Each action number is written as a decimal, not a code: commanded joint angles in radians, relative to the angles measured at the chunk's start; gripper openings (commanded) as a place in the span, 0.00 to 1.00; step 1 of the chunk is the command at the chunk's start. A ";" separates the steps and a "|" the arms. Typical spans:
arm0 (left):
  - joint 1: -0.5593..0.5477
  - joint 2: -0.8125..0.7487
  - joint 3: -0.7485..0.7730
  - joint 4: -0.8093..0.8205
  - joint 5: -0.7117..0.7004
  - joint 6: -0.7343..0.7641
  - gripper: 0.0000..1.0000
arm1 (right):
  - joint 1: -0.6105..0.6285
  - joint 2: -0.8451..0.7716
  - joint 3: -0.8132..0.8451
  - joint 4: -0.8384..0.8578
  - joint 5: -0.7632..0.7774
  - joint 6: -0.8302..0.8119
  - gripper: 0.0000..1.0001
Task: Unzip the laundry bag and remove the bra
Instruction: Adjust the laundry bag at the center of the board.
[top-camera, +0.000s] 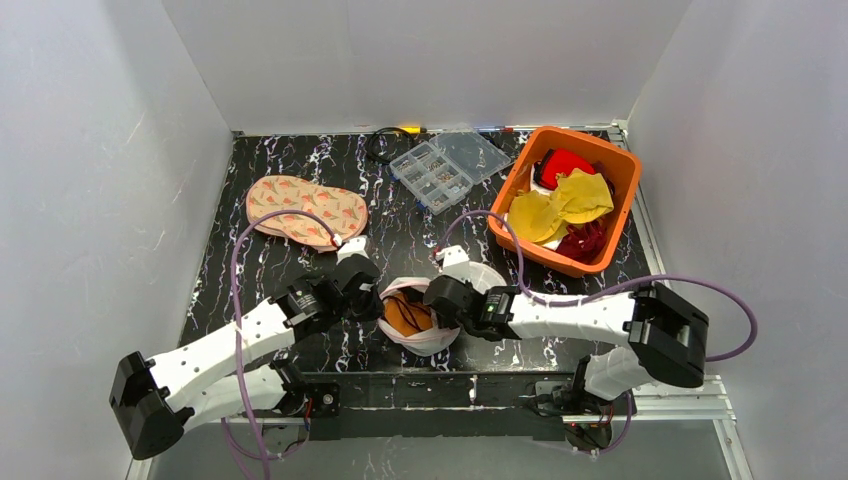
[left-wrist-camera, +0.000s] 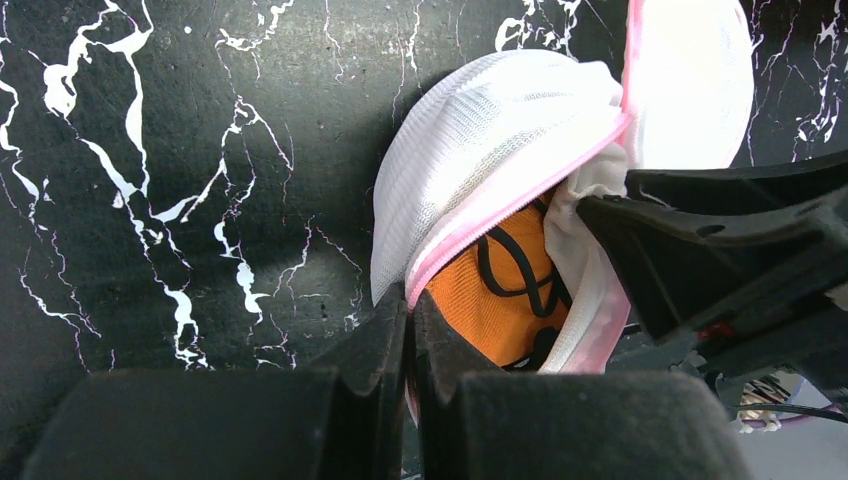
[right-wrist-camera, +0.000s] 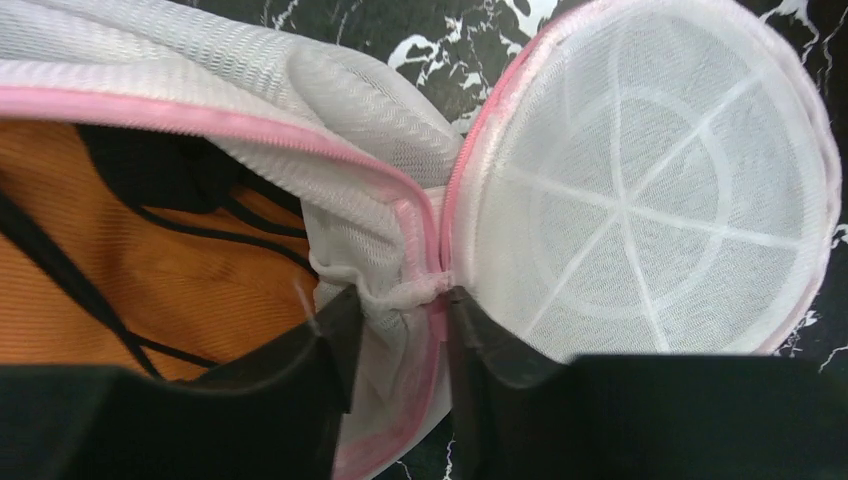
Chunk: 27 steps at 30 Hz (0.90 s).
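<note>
The laundry bag (top-camera: 432, 340) lies unzipped near the table's front edge, its ribbed flat lid (right-wrist-camera: 640, 200) flipped open to the right. An orange bra (top-camera: 405, 315) with black straps lies inside, seen close in the left wrist view (left-wrist-camera: 500, 290) and the right wrist view (right-wrist-camera: 150, 280). My left gripper (left-wrist-camera: 410, 300) is shut on the bag's pink zip rim (left-wrist-camera: 500, 215) at its left side (top-camera: 372, 302). My right gripper (right-wrist-camera: 400, 300) pinches the bunched mesh and pink rim where the lid joins the bag, at its right side (top-camera: 445, 298).
An orange bin (top-camera: 620, 165) with yellow and red cloths stands at the back right. A clear compartment box (top-camera: 450, 165) sits at the back middle, with a black cable (top-camera: 383, 142) behind it. A patterned pink fabric piece (top-camera: 305, 210) lies at the back left.
</note>
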 joint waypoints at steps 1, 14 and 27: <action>0.004 -0.029 0.003 -0.023 0.003 0.008 0.00 | -0.006 0.013 0.048 -0.013 -0.019 -0.008 0.34; 0.005 -0.019 0.260 -0.122 -0.043 0.121 0.00 | 0.005 -0.229 0.298 -0.244 0.142 -0.217 0.01; 0.006 0.054 0.004 0.072 0.027 0.084 0.00 | 0.007 -0.378 -0.087 -0.157 0.153 -0.091 0.01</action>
